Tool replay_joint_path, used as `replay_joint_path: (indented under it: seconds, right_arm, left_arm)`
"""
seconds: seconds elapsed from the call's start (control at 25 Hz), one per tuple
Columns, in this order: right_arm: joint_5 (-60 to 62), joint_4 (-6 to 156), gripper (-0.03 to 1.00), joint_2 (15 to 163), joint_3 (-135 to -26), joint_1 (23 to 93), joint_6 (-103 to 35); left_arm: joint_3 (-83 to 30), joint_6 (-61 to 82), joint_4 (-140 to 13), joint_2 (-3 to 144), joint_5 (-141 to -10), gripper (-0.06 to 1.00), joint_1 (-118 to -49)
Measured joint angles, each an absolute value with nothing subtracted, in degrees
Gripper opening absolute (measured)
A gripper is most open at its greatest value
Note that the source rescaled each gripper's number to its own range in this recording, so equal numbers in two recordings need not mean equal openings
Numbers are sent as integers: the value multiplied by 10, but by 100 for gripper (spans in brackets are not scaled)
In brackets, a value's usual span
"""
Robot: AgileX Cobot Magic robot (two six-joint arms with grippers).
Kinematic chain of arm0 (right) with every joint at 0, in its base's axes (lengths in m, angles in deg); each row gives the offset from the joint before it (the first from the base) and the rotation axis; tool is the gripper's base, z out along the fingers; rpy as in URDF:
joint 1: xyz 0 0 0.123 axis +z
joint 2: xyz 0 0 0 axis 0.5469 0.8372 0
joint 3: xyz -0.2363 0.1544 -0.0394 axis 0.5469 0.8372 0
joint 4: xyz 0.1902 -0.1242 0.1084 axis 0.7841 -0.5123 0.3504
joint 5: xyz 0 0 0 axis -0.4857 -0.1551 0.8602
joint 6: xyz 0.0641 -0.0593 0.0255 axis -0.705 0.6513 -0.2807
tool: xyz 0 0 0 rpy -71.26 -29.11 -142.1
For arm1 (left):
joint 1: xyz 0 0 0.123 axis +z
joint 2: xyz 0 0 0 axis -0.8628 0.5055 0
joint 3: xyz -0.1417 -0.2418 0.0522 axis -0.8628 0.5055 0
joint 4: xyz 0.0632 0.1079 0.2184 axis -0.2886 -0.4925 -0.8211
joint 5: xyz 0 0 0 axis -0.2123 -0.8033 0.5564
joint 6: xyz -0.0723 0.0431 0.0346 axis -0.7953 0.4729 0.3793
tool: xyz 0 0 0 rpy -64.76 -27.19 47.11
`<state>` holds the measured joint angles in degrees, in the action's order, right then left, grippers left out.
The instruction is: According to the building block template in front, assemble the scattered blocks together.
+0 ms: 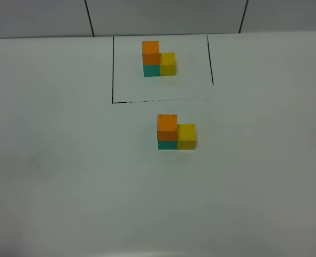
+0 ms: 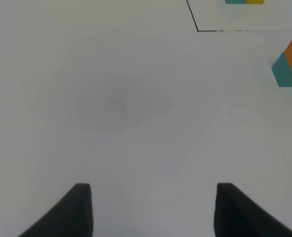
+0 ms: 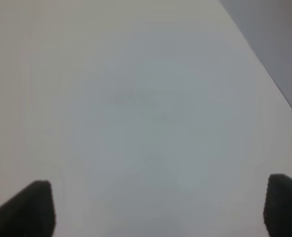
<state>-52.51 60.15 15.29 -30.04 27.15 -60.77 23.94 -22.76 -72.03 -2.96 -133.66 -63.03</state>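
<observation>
Exterior high view: the white matte worktop [image 1: 67, 176] carries, near its middle, the three scattered blocks already set together. A plain orange cube [image 1: 167, 127] sits on top of a teal-green cube [image 1: 167, 144], and a yellow cube [image 1: 186, 136] stands touching their right side. Farther back, inside a thin black outlined rectangle [image 1: 113, 69] drawn on the worktop, stands the building block template [image 1: 159, 59], a joined trio in the same arrangement: orange over teal with yellow on the right.

Neither arm shows in this view. In the left wrist view the left gripper [image 2: 153, 210] hangs over bare worktop with its two dark fingertips parted and nothing between them; the orange-on-teal stack shows well apart from it at the frame's edge, with a corner of the black outline and a sliver of the template beyond. In the right wrist view the right gripper [image 3: 158, 207] has its fingertips spread wide, wider than the left, and grips nothing. That picture is soft and shows only worktop and a grey strip past its edge, so where it stands relative to the blocks cannot be told.
</observation>
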Motion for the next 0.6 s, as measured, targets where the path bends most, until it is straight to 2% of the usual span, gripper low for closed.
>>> replay_joint_path:
  seconds: [0.6]
  right_arm:
    - [-525,616,77,153,-300,272,-595]
  left_arm:
    - [239,-228,-720,-30,-1337,21,-630]
